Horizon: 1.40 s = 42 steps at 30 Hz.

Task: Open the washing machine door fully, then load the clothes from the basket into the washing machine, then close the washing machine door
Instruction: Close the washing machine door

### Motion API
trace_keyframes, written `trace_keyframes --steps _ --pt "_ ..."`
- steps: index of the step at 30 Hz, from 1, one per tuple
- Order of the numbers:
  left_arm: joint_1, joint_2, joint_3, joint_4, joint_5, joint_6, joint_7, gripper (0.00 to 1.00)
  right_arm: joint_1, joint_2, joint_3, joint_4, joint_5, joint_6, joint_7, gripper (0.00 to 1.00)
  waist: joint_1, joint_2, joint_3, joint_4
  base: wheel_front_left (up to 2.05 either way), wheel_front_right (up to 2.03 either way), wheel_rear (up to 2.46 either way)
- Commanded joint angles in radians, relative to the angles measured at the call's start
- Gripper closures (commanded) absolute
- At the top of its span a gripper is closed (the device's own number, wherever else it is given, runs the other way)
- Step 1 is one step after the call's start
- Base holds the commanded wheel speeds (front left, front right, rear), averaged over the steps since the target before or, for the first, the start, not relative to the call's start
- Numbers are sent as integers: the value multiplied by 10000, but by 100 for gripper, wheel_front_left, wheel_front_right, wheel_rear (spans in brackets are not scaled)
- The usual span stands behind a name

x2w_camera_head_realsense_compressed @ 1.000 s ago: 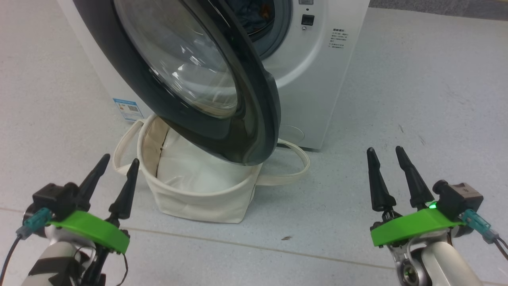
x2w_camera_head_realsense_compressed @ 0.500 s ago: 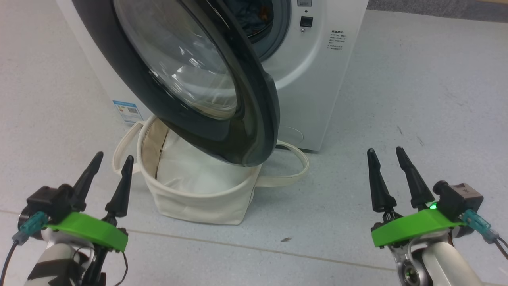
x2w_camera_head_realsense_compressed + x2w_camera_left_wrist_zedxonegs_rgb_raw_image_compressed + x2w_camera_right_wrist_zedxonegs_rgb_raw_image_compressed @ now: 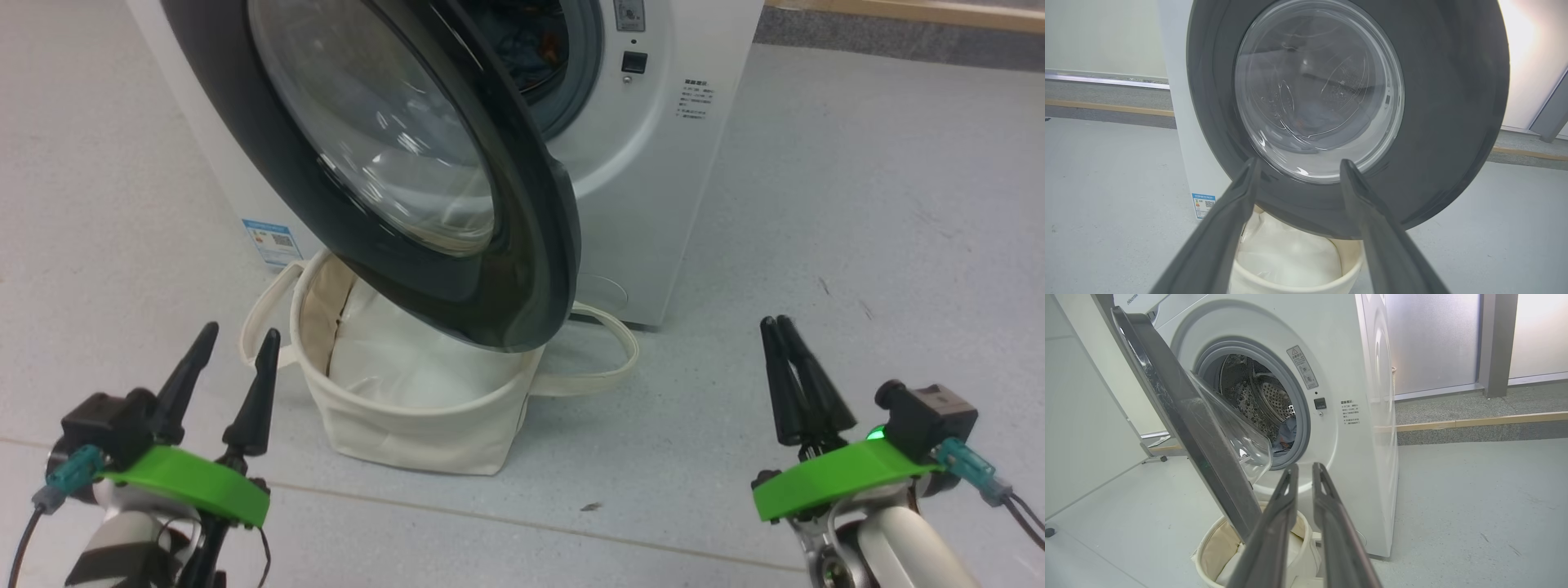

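At lower right, the right gripper (image 3: 782, 325) points up, fingers nearly together, empty; lower left, the left gripper (image 3: 239, 332) stands spread before the half-open door (image 3: 522, 269) and basket (image 3: 408, 425).

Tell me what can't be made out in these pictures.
- Clothes: the washing machine door and the drum's rubber ring hide most of the fabric; print unreadable, right wrist view.
- Basket floor: door rim overhangs it, head view.
- Washing machine top: cut off by the edge, head view.
- Blue label: too small to read.
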Motion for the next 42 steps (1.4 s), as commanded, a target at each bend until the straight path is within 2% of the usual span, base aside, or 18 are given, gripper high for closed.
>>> trace_keyframes --steps 1,7,10,17,24,31,42 --pt "-145 221 363 -304 -101 -58 -119 0 38 -147 230 -325 96 4 -51 100 0 0 -41 47 0 0 0" --pt "-180 252 390 -237 -233 -58 -120 0 -165 -257 877 -488 41 4 -51 100 0 0 -88 275 0 0 0" --pt "-289 275 428 -231 -411 -59 -120 0 -506 -330 1747 -337 150 4 -51 100 0 0 -59 565 0 0 0" --pt "-498 383 266 -45 -674 -59 -120 0 -1532 -113 3122 499 564 4 -51 100 0 0 -33 1269 0 0 0" --pt "-763 465 226 25 -788 -59 -120 0 -2803 188 3783 1624 876 4 -51 100 0 0 112 1912 0 0 0" --pt "-878 374 29 16 -915 -59 -120 0 -3815 294 3471 2983 727 4 -51 100 0 0 391 2541 0 0 0" --pt "-819 325 83 -178 -1041 -59 -120 0 -4290 488 1732 4043 -134 4 -51 100 0 0 937 2902 0 0 0"
